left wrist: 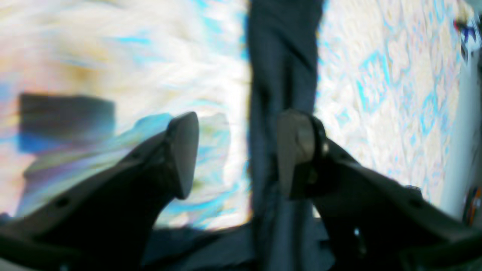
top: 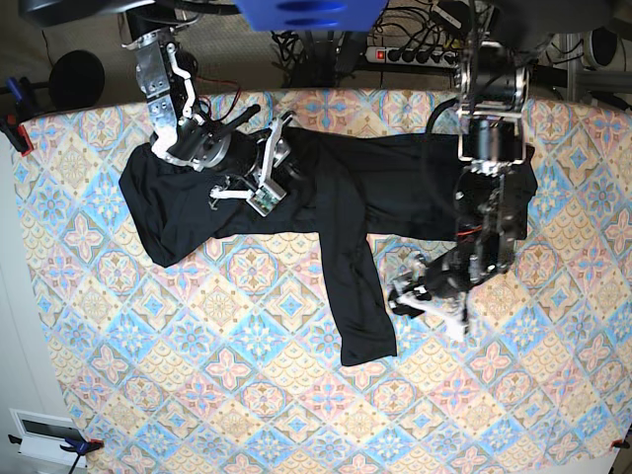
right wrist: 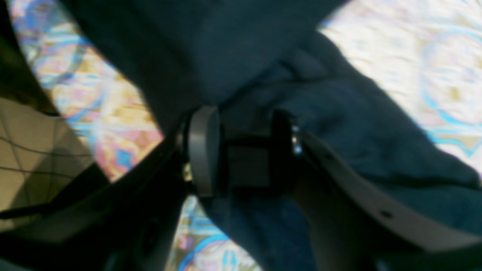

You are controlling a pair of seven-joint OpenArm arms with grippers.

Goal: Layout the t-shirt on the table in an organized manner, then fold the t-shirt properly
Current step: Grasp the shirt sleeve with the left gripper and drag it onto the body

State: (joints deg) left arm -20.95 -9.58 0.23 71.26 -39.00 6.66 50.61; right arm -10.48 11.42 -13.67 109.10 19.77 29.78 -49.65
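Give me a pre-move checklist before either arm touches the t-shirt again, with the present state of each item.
1. Left gripper open and empty: ok; in the left wrist view its jaws stand apart with nothing between them.
2. Left gripper off the t-shirt: ok; it hovers over the table beside the hanging sleeve.
3. Right gripper released: cannot tell; the jaws are parted, but dark cloth fills the gap.
4. T-shirt laid flat: not ok; the fabric bunches up around the right gripper.
5. Sleeves laid out evenly: not ok; one sleeve trails toward the near edge.
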